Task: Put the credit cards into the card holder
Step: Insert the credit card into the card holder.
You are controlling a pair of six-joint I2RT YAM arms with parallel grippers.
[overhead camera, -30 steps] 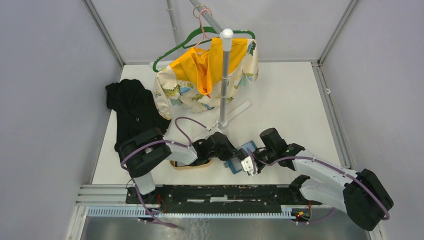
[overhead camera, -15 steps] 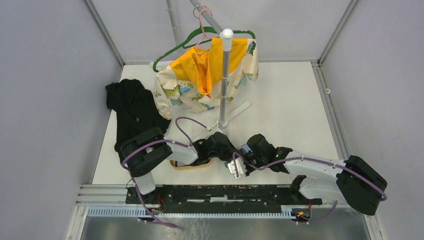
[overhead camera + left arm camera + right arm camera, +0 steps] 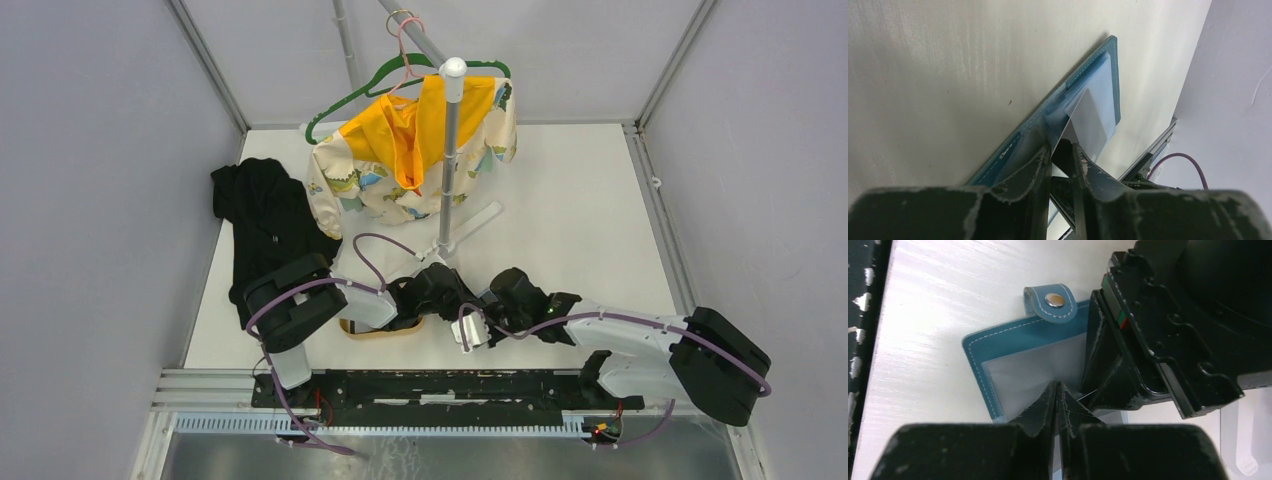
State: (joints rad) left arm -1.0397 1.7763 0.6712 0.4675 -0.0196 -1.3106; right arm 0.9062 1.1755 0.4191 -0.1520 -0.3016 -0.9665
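The card holder [image 3: 975,347] is laid open on the surface [image 3: 938,285] near the front edge, between the two arms. Its snap tab [image 3: 1050,299] is turned outward and its pale inner pocket is exposed. A pale grey credit card [image 3: 1093,117] is seen partly slid into that pocket, apparently at a slant to the teal rim. Its near edge runs back between the left fingers [image 3: 1048,155], which stand a narrow gap apart; whether the card is gripped or lies loose cannot be told. The right fingers [image 3: 1057,395] are closed together over the pocket's mouth, and whether its lip is pinched cannot be told. No other cards are seen. A jam is judged the likeliest trouble: pushed on at this slant, the card could be caught on the stitched rim or bent, or the holder could be shoved along the surface. Let go too soon, the card could be left half out. A tan tray [image 3: 375,330] lies just beside the left wrist, while a black garment [image 3: 265,215] and a clothes rack [image 3: 450,150] are well apart.
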